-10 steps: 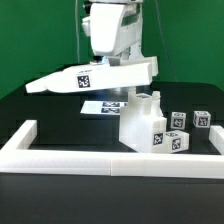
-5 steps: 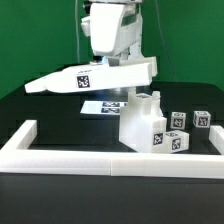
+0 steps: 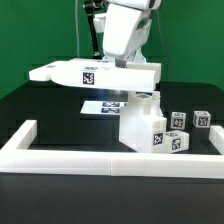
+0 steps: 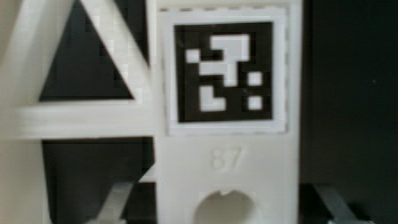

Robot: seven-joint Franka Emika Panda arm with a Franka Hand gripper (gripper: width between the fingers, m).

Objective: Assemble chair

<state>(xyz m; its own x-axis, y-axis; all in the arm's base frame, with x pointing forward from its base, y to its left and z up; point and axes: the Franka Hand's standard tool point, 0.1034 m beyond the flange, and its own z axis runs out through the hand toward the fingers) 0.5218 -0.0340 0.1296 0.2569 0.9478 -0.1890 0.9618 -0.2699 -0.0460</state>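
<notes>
Hand (image 3: pixel 123 66) hangs under the white arm (image 3: pixel 128 28) and pinches the flat chair piece (image 3: pixel 95 73) – the piece is up in the air, well clear of the surface (image 3: pixel 40 105). We see it lying about level, long side running from the exterior view's left to its right, with one black-and-white tag facing the exterior camera near the middle.

In the wrist view the same flat chair piece (image 4: pixel 222 150) fills the frame: a big tag, a stamped number below it, a round notch at the edge near the hand (image 4: pixel 222 203), and open gaps with a slanted bar to one side. The grey fingers (image 4: pixel 121 198) sit on either side of the piece, blurry, but probably pressed against it.

Below, a blocky chair piece (image 3: pixel 143 125) stands on the surface with tags on its front. Its top post sits just under the exterior view's right end of the held piece – we cannot tell if they touch. Small tagged blocks (image 3: pixel 203 119) lie on the surface to the exterior view's right of it. The marker board (image 3: pixel 100 106) lies flat beneath the held piece. A low border wall (image 3: pixel 100 160) runs along the near edge.
</notes>
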